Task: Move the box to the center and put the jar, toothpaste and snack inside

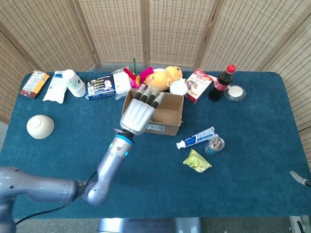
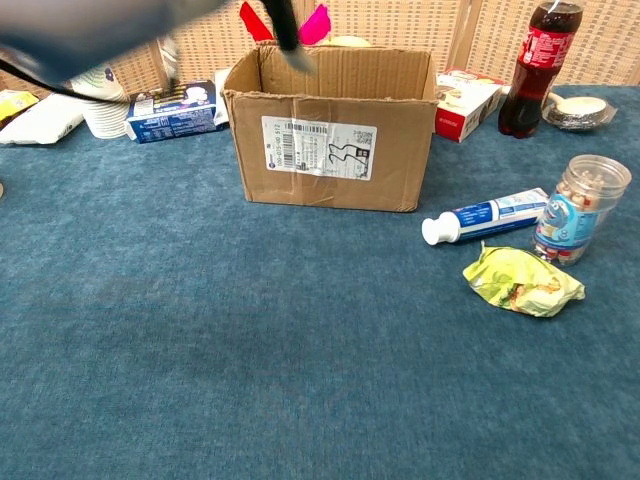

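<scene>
Nearest on the blue desk [image 2: 250,380]: snack [image 2: 523,281], a crumpled yellow-green packet, lying flat right of centre. Just behind it, jar [image 2: 581,208] standing upright, clear with a label. Toothpaste [image 2: 485,216] lies on its side just left of the jar, cap end pointing left, near the snack but apart from it.

Box [image 2: 330,130], open cardboard, sits mid-desk, shipping label on the near face, flaps up. All three items are outside it, to its right.

Left hand [image 1: 137,114] is raised above the box's left side, fingers spread and extended, holding nothing; in the chest view only blurred dark fingertips [image 2: 284,25] show over the box rim. Contact with the box: cannot tell.

Right hand: only a small sliver at the far right edge of the head view, state cannot be told.

Far row behind the box: cola bottle [image 2: 536,66], red carton [image 2: 465,100], yellow plush toy [image 1: 163,77], blue pack [image 2: 168,108], paper cup [image 1: 74,82]. White bowl [image 1: 40,126] sits alone at the left.
</scene>
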